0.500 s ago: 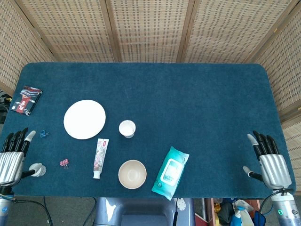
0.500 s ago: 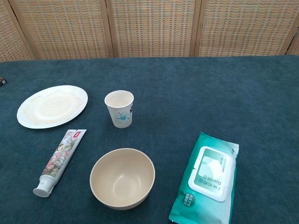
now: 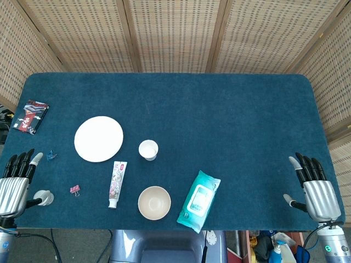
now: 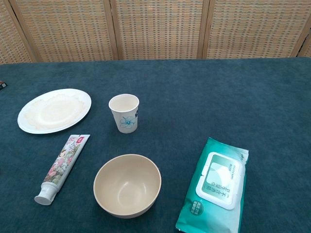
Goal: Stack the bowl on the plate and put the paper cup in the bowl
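A white plate (image 3: 98, 138) (image 4: 54, 110) lies left of centre on the blue table. To its right stands a paper cup (image 3: 148, 149) (image 4: 124, 112) with a blue flower print, upright and empty. A beige bowl (image 3: 154, 203) (image 4: 127, 185) sits near the front edge, empty. My left hand (image 3: 15, 183) hovers over the front left corner, fingers straight and apart, holding nothing. My right hand (image 3: 315, 187) hovers over the front right corner, likewise open and empty. Both hands are far from the dishes and out of the chest view.
A toothpaste tube (image 3: 116, 183) (image 4: 61, 168) lies between plate and bowl. A teal wet-wipes pack (image 3: 198, 200) (image 4: 215, 186) lies right of the bowl. A dark packet (image 3: 30, 116), a blue clip (image 3: 51, 155), a pink clip (image 3: 75, 189) and a small white knob (image 3: 44, 196) sit at the left. A woven screen (image 3: 175, 33) stands behind.
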`<state>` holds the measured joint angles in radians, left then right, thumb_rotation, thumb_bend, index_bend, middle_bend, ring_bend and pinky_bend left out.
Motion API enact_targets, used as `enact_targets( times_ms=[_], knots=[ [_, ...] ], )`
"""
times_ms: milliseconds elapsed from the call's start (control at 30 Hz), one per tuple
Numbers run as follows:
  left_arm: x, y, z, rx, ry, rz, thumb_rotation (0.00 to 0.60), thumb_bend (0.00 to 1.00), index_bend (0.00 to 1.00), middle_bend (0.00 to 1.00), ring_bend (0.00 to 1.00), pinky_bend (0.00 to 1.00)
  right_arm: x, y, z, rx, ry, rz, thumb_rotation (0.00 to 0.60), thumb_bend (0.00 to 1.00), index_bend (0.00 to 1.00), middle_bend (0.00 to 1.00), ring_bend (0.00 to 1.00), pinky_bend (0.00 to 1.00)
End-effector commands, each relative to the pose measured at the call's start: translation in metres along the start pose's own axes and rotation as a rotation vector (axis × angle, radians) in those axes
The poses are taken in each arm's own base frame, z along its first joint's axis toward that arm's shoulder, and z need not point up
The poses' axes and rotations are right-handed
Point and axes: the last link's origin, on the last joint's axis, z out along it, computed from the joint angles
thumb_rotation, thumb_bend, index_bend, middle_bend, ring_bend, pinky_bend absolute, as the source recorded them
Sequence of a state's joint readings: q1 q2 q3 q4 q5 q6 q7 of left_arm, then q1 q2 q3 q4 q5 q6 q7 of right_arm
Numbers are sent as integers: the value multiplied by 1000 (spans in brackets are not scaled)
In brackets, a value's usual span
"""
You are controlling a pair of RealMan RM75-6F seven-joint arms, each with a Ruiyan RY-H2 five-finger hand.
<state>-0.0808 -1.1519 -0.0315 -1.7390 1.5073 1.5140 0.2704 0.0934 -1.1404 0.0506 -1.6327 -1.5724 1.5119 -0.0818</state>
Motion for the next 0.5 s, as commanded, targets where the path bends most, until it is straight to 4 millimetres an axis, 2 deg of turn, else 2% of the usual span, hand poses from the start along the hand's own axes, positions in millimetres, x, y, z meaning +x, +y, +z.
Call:
enact_targets(
  times_ms=[33, 500],
  knots=[
    [-1, 0, 0, -1, -3, -1, 600, 148, 65, 0, 0, 0, 0, 0, 0, -1, -1, 0, 600, 146, 3, 0, 0, 0],
    [0, 2, 4, -14, -7, -20, 600, 148, 65, 0, 0, 0, 0, 3, 2, -13, -2, 2, 600, 146, 2, 0, 0, 0]
  ],
)
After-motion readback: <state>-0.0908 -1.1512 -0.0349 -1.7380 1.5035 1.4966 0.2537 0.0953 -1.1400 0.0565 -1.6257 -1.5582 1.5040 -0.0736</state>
